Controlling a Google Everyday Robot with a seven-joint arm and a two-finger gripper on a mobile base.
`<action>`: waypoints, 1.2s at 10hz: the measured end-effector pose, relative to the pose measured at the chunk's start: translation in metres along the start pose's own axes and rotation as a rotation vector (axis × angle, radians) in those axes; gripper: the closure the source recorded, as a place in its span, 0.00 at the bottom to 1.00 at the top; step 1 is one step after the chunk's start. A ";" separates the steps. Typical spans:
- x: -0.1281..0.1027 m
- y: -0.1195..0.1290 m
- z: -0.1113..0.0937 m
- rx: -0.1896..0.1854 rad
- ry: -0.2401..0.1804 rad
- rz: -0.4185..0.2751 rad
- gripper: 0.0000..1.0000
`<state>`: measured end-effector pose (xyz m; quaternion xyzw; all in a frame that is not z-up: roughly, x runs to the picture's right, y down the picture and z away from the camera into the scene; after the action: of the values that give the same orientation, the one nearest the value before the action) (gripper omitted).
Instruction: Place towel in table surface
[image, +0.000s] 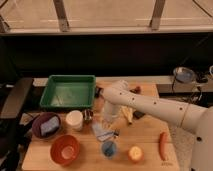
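**Item: towel** (102, 132). Small pale grey-blue cloth, loosely folded. It lies on the table surface (150, 131), between the white cup (74, 120) and the blue cup (108, 148), and looks crumpled rather than flat.

**Handling (judged):** very light, soft and limp, with no stiffness to hold a shape. It is not fragile and is unlikely to slide on bare wood. It would be best taken by a pinch from above on a raised fold or corner (a flat patch gives little to bite), and it may cling or snag on release.

**Gripper** (111, 120): points downward at the end of the white arm, just above the towel's upper right edge. It is released, not clenched, but it cannot be told whether it touches the cloth.

**Nearby:** green tray (68, 77) behind, red bowl (65, 149) front left.

**Status (judged):** the towel appears to rest on the wood, and the gripper looks about to grasp it.
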<state>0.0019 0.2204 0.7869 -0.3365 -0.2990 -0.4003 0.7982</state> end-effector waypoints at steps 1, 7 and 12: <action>-0.002 -0.001 0.003 -0.011 -0.005 -0.008 0.24; -0.013 -0.003 0.008 -0.072 0.013 -0.049 0.20; -0.002 0.010 0.054 -0.146 -0.050 0.015 0.22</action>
<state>-0.0022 0.2684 0.8144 -0.4059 -0.2863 -0.4065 0.7669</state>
